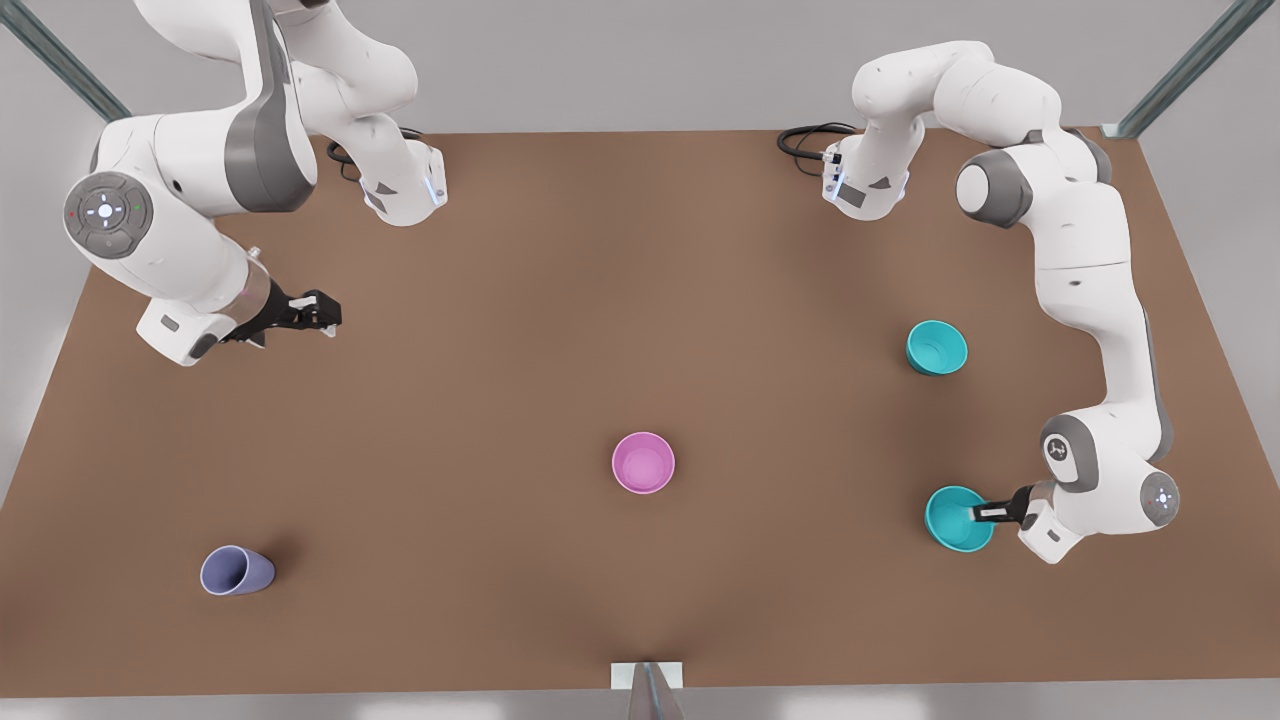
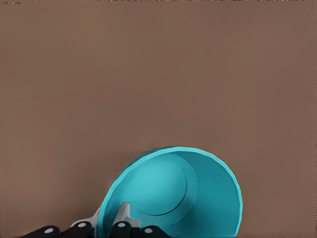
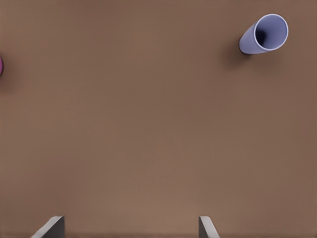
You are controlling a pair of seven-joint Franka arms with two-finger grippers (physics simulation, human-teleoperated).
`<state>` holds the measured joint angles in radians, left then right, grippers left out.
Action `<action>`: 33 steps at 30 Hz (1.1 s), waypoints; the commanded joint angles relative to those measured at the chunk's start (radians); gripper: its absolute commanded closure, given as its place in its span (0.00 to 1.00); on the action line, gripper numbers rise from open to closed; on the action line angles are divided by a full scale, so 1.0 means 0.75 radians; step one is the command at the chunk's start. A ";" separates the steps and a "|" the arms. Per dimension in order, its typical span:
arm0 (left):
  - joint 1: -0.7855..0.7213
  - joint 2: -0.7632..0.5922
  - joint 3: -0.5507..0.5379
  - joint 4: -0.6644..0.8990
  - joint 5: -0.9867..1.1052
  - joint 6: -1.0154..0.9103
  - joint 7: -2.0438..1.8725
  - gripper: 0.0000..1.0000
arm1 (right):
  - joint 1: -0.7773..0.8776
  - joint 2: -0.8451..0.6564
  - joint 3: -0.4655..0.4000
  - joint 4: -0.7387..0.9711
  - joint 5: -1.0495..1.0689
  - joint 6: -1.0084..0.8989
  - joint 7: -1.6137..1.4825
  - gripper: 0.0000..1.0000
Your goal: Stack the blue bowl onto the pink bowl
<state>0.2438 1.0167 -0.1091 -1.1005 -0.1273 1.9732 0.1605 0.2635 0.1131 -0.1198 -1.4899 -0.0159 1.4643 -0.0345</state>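
Brown table [image 1: 500, 330] carries everything. At lower right of the front view, the left gripper [image 1: 985, 513] pinches the blue bowl [image 1: 957, 519] by its rim wall; so thin a hold could slip or tilt the bowl before reaching the pink bowl [image 1: 643, 463] at centre. At upper left, the right gripper [image 1: 322, 310] waits, its fingers spread and empty.

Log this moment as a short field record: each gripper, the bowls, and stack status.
left gripper: shut on the rim of the blue bowl, front view's right
right gripper: open, waiting above the table, front view's left
pink bowl: mid-table, empty
teal bowl: apart, beyond the blue bowl
lavender cup: near front-left
stack: not yet done
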 commanded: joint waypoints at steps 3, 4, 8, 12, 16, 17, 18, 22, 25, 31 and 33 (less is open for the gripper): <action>-0.010 -0.012 0.000 0.001 -0.112 -0.005 -0.015 0.79 | 0.001 0.003 -0.006 0.001 0.001 -0.001 -0.064 0.00; -0.041 -0.075 0.000 0.001 -0.108 -0.072 -0.138 0.79 | 0.001 0.003 -0.008 0.001 0.003 -0.003 -0.064 0.00; -0.288 -0.159 -0.035 0.036 -0.106 -0.289 -0.723 0.79 | 0.001 0.003 -0.010 -0.008 0.005 -0.003 -0.064 0.00; -0.791 -0.153 0.010 0.160 -0.102 -0.224 -1.314 0.79 | 0.001 0.003 -0.010 -0.010 0.005 -0.003 -0.064 0.00; -0.910 -0.106 0.010 0.160 -0.108 -0.007 -1.496 0.79 | 0.001 0.003 -0.010 -0.016 0.005 -0.003 -0.064 0.00; -0.918 -0.094 0.010 0.160 -0.108 0.010 -1.494 0.79 | 0.001 0.003 -0.010 -0.016 0.007 -0.003 -0.064 0.00; -0.920 -0.079 0.010 0.158 -0.108 0.020 -1.494 0.79 | 0.001 0.003 -0.010 -0.016 0.007 -0.003 -0.064 0.00; -0.975 -0.032 0.006 0.156 -0.159 0.044 -1.511 0.79 | 0.001 0.003 -0.012 -0.018 0.009 -0.003 -0.064 0.00; -0.978 -0.026 0.006 0.152 -0.182 0.038 -1.517 0.79 | 0.001 0.003 -0.010 -0.018 0.011 -0.003 -0.064 0.00; -0.978 -0.008 0.006 0.150 -0.184 0.038 -1.515 0.79 | 0.001 0.005 -0.012 -0.020 0.011 -0.003 -0.064 0.00; -0.978 -0.008 0.006 0.150 -0.184 0.036 -1.515 0.79 | 0.001 0.005 -0.012 -0.020 0.009 -0.003 -0.064 0.00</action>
<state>-0.4888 1.0120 -0.1041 -0.9885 -0.2599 1.9928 -0.6991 0.2636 0.1174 -0.1282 -1.5052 -0.0089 1.4624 -0.0751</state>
